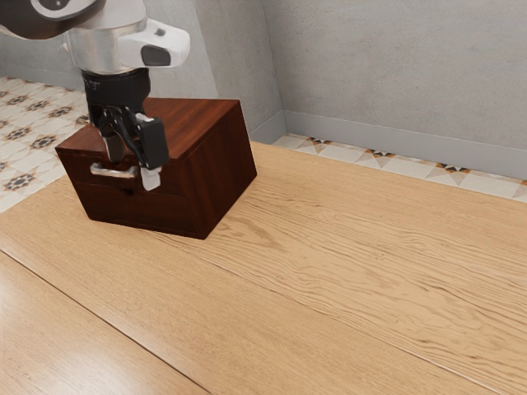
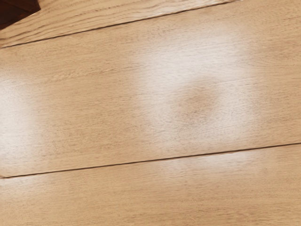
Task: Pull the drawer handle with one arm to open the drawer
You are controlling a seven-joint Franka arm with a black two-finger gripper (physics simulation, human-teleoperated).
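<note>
black two-finger gripper (image 1: pixel 130 170) hangs at the small silver bar handle (image 1: pixel 117 173) of a dark red-brown wooden drawer box (image 1: pixel 202 164) on the pale oak tabletop (image 1: pixel 346 271), fingers spread wide, clamping nothing.

light: bright, even | table (image 2: pixel 155 61) glare: pale patches | shadow: faint

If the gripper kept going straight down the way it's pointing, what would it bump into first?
Probably the drawer's silver handle, right at the gripper; depth is unclear, so it might slip past onto the table.
</note>
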